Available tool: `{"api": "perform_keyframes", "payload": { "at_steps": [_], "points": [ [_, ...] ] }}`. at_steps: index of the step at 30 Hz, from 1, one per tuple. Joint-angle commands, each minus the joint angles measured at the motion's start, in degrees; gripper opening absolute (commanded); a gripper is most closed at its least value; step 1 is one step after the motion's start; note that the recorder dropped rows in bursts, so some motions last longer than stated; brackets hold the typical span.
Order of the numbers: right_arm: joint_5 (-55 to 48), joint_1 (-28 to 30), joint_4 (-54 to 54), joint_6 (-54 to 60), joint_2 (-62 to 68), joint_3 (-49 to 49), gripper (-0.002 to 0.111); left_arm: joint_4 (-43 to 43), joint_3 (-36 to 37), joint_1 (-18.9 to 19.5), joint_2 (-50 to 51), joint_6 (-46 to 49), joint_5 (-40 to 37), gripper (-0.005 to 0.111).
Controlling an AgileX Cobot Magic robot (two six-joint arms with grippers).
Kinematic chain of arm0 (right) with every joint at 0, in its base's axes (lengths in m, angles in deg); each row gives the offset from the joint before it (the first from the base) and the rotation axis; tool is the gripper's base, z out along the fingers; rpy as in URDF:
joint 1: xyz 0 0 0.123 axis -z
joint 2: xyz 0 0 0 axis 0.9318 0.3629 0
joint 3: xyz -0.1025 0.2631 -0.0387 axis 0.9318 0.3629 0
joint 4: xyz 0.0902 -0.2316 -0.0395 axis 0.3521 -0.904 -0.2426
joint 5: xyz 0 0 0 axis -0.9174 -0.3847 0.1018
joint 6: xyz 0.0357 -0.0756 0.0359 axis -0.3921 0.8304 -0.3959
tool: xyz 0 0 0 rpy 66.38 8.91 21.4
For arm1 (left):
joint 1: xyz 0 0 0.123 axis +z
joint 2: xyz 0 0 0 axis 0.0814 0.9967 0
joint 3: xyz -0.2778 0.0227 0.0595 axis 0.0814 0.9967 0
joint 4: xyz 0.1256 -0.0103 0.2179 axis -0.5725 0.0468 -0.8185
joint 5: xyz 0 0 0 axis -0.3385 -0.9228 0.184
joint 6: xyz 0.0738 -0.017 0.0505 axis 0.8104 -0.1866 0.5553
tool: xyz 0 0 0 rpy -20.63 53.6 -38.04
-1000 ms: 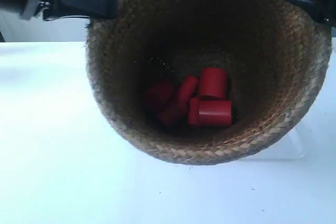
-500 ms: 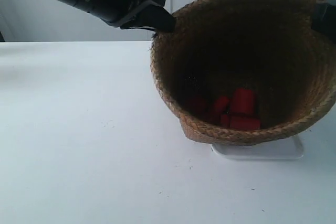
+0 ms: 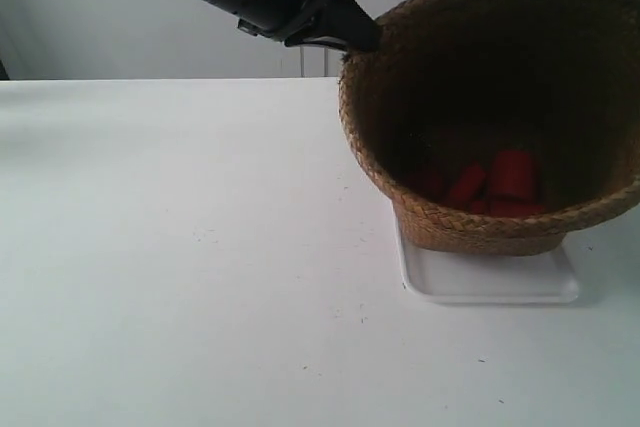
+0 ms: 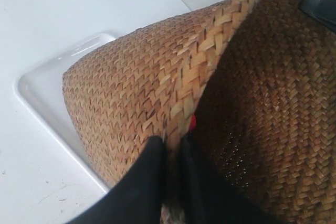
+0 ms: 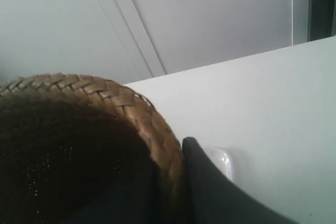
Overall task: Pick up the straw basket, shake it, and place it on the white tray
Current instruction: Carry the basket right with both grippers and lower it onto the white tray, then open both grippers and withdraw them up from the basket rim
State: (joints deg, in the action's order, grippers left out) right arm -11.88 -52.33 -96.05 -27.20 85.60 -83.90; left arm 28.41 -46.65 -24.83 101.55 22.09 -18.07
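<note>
Shake phase looks finished; the set-down is in progress. One second ago the straw basket (image 3: pixel 480 232) was held high with its mouth tipped toward the exterior camera, filling the frame and hiding most of the white tray (image 3: pixel 490 289). Half a second ago it had dropped and moved across toward the tray. Now its base sits over the tray, whose near rim and both near corners are in plain sight below it. The basket leans a little, mouth toward the camera. Judgement: the base is at or just touching the tray floor, but I cannot tell whether it is fully seated. The red cylinders (image 3: pixel 510 175) inside have gone from a scattered clump to a low cluster against the near wall. The arm at the exterior view's left reaches in from above, its gripper (image 3: pixel 357 35) on the braided rim. In the left wrist view the left gripper (image 4: pixel 172 142) is clamped on the basket rim, one finger outside and one inside, with the tray corner (image 4: pixel 42 93) just beyond the basket wall. In the right wrist view the right gripper (image 5: pixel 170 156) pinches the opposite rim the same way. The white table (image 3: pixel 180 247) around the tray carries only specks. What is left, by my reading: level the basket, confirm that the base lies inside the tray rim, then let go on both sides.
</note>
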Motion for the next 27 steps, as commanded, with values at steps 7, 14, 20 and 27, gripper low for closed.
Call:
{"api": "perform_keyframes", "payload": {
  "at_steps": [7, 14, 20, 27],
  "points": [
    [-18.3, 2.7, 2.1, -1.4, 5.0, -1.4, 0.0, -4.7, -2.5, 1.4, 2.9, -0.4, -1.1, 0.0],
    [-18.3, 2.7, 2.1, -1.4, 5.0, -1.5, 0.028, -4.6, -2.6, 1.4, 2.9, -0.4, -1.0, 0.01],
    [-17.1, 2.7, 2.1, -1.4, 5.0, -1.5, 0.078, -4.6, -2.6, 1.4, 2.9, -0.4, -1.7, 0.052],
    [-11.7, 2.4, 2.1, -1.4, 4.7, -3.0, 0.086, -4.6, -2.6, 1.4, 2.8, -0.3, -1.4, 0.074]
  ]
}}
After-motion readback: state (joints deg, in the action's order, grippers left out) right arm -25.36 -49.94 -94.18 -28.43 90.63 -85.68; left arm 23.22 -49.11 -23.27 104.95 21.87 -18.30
